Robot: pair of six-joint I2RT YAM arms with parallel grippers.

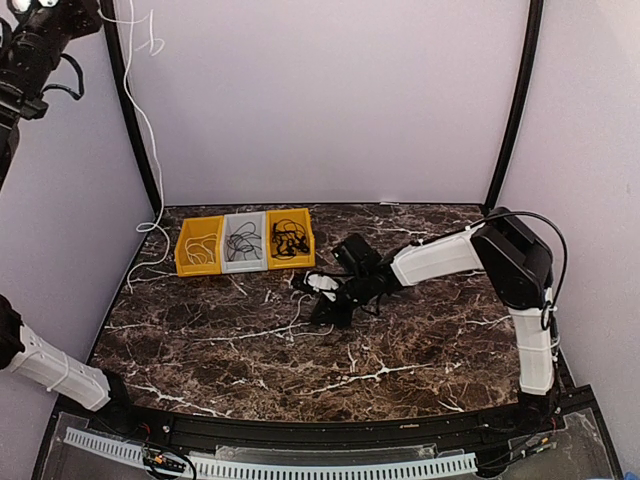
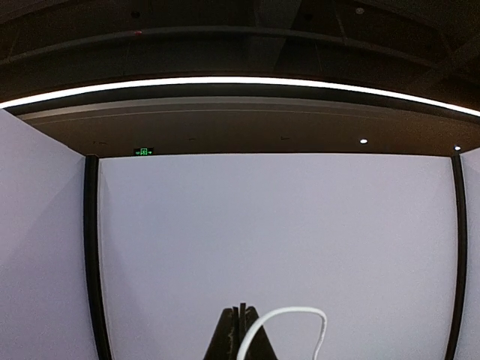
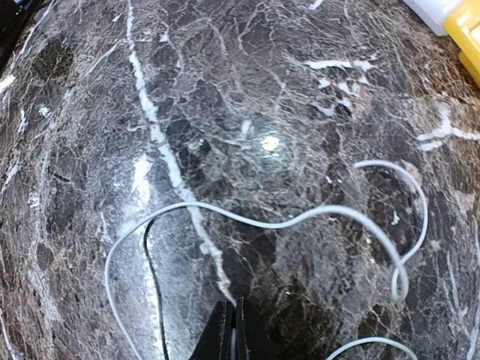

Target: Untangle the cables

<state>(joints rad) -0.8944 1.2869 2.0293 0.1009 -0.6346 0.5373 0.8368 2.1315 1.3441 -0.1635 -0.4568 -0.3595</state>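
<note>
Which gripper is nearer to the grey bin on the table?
The right. The right gripper is low over the table, just right of the grey bin, nearer the arms. The left gripper, shut on a white cable, is raised high above the table's left side.

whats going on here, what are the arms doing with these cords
The left gripper, raised high, is shut on a white cable that trails down to the marble table. The right gripper is shut low over loose white cable mid-table; whether it pinches a strand is unclear. Three bins at the back already hold cables.
</note>
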